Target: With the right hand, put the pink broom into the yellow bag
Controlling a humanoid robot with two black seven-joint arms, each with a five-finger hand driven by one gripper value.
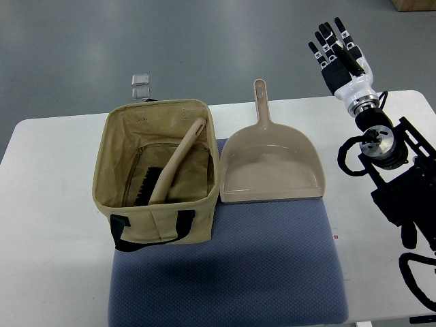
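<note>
A pink-beige broom (170, 170) lies inside the yellow-tan fabric bag (157, 219), its handle leaning on the bag's far right corner and its black bristles down at the near left. My right hand (335, 46) is raised off the table's far right edge, fingers spread and holding nothing, well clear of the bag. The left arm does not show.
A matching pink-beige dustpan (271, 167) lies just right of the bag, handle pointing away. Both rest on a blue-grey mat (272, 266) on the white table (48, 204). A small clear object (140, 86) sits beyond the table's far edge.
</note>
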